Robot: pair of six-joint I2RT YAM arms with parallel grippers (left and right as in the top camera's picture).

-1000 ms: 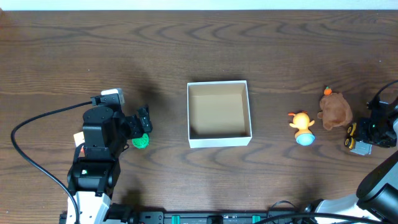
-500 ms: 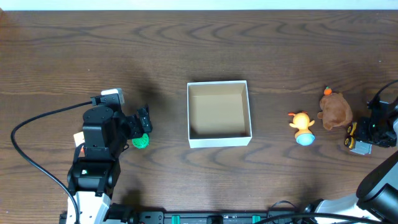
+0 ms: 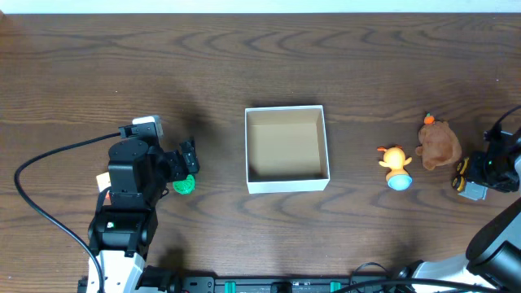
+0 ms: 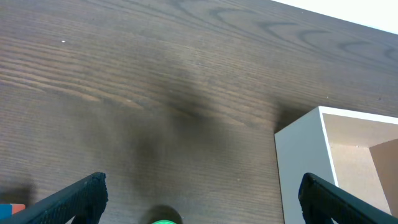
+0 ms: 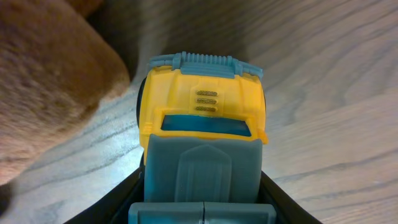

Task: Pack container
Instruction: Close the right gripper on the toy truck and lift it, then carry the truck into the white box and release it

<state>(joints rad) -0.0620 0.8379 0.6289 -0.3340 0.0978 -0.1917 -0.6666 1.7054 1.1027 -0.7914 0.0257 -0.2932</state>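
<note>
The container (image 3: 286,184), a white square box with a tan inside, stands empty at the table's middle; its corner shows in the left wrist view (image 4: 298,162). My left gripper (image 3: 190,163) is open, high over a green ball (image 3: 185,185) seen between its fingers (image 4: 202,190), only the ball's top edge (image 4: 165,220) showing. My right gripper (image 3: 482,172) at the far right edge is shut on a yellow and grey toy truck (image 3: 470,185). In the right wrist view its fingers (image 5: 199,208) press both sides of the truck (image 5: 202,112).
A brown plush toy (image 3: 440,145) lies just left of the truck, close against it in the right wrist view (image 5: 43,81). An orange duck-like toy on a blue base (image 3: 396,167) stands between the plush and the container. A black cable runs off the left arm.
The truck and my right gripper have barely moved. The left arm, the ball and the container have not moved.
</note>
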